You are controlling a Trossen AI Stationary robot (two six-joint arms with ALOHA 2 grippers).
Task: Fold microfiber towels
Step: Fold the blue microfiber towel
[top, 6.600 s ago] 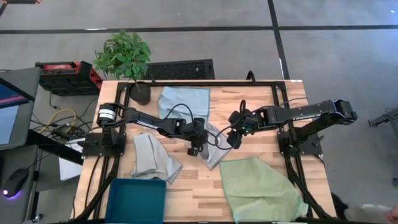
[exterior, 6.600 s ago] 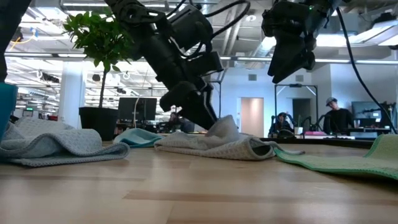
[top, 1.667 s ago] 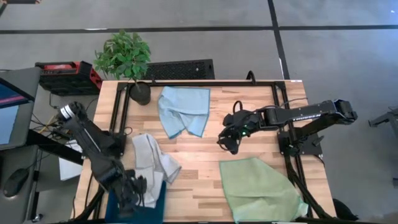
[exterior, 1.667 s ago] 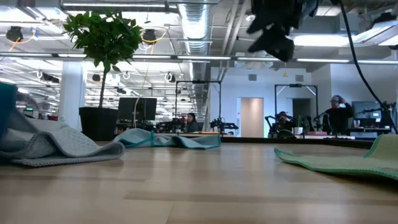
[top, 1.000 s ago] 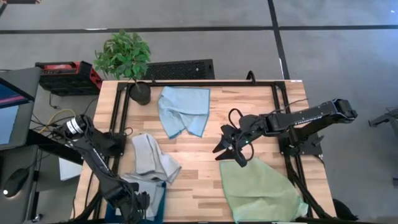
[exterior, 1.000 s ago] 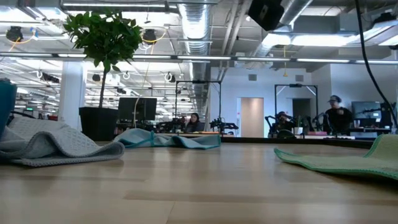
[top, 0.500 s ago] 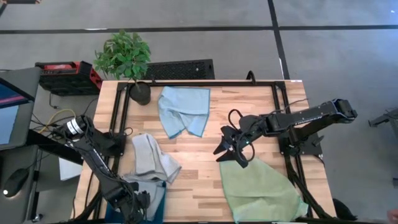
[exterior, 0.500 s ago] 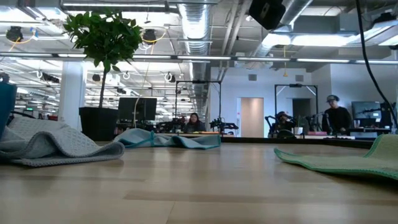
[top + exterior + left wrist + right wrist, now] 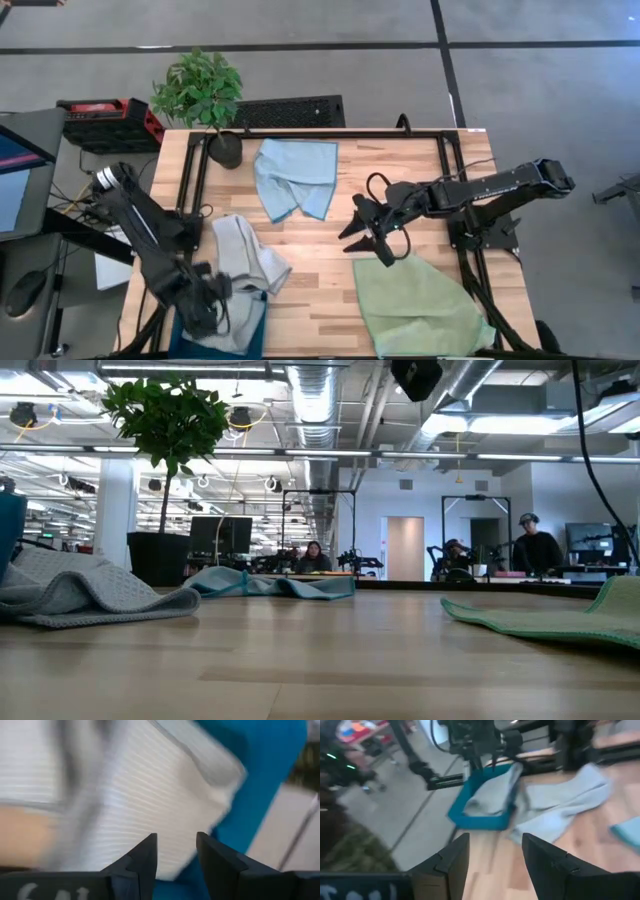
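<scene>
High view: grey towel dropped in the bin.
Left hand [image 9: 212, 310], fingers apart, hovers over grey towel [image 9: 238, 322] in teal bin [image 9: 252, 340]; right hand [image 9: 362, 232], half open, hangs above the tabletop [image 9: 320, 280] near green towel [image 9: 415, 305].

The overhead camera looked straight down from well above, taking in the whole pale wooden slatted table [image 9: 320, 300] and the grey floor around it. The low camera sat at tabletop height, facing level across the boards toward the office beyond; both views shared the leafy green potted plant [image 9: 200, 90] at 11 o'clock and the crumpled light blue cloth [image 9: 270, 584]. The left wrist camera looked very close down onto a ribbed pale grey cloth [image 9: 150, 795] lying in the rigid teal-blue bin [image 9: 270, 775]. The right wrist camera faced across the table toward 8 o'clock, sharing that bin from farther off.
</scene>
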